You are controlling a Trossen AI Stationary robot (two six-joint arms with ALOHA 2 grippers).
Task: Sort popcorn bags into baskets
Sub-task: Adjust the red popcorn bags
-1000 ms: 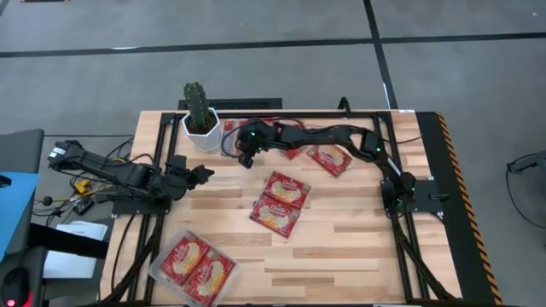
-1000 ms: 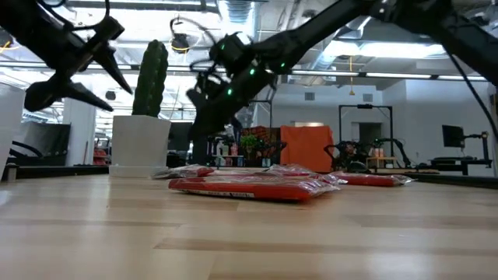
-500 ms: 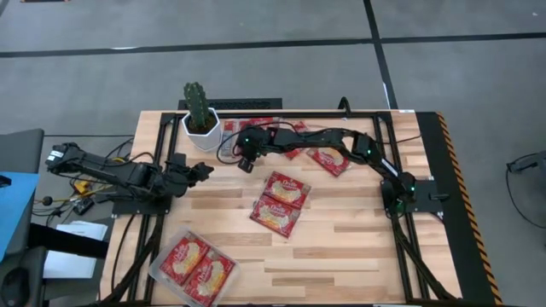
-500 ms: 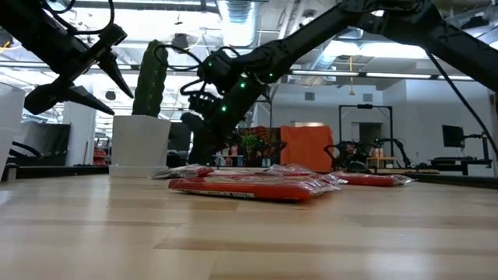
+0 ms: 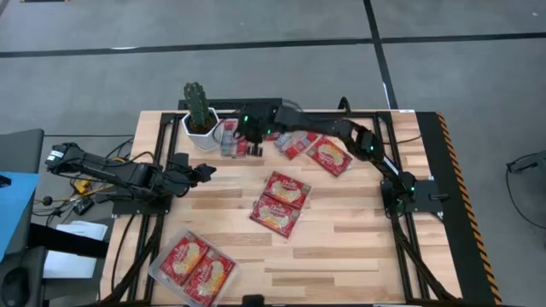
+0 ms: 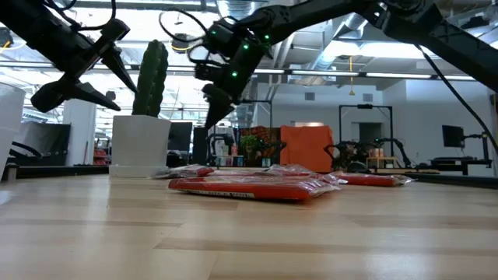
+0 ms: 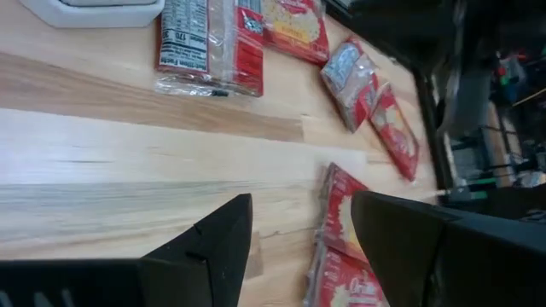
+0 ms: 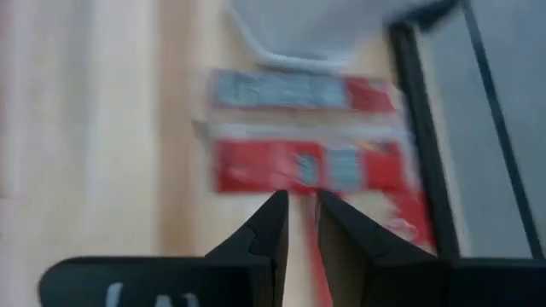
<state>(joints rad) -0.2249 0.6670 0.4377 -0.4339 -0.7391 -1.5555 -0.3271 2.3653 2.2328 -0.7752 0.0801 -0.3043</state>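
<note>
Several red popcorn bags lie flat on the table. Two overlap at the middle (image 5: pixel 280 203). Two lie near the far edge (image 5: pixel 328 157), (image 5: pixel 293 145). Two more sit beside the white cactus pot, grey-blue backs up (image 5: pixel 230 136), (image 7: pixel 205 43), (image 8: pixel 303 166). A further two fill the clear tray (image 5: pixel 156 271) at the near left corner. My right gripper (image 5: pixel 246 133), (image 6: pixel 213 113), (image 8: pixel 297 223) hangs shut above the bags by the pot and holds nothing. My left gripper (image 5: pixel 203 170), (image 7: pixel 299 230) waits open at the left, above the table.
The white pot with the green cactus (image 5: pixel 201 124), (image 6: pixel 140 144) stands at the far left corner, right beside the bags under my right gripper. A black frame rail (image 5: pixel 281 112) runs along the far edge. Bare wood lies between the middle bags and the tray.
My right gripper has risen and drawn back toward the table's far edge, from low over the wood near the pot to above the bags beside it. Those bags now show uncovered.
</note>
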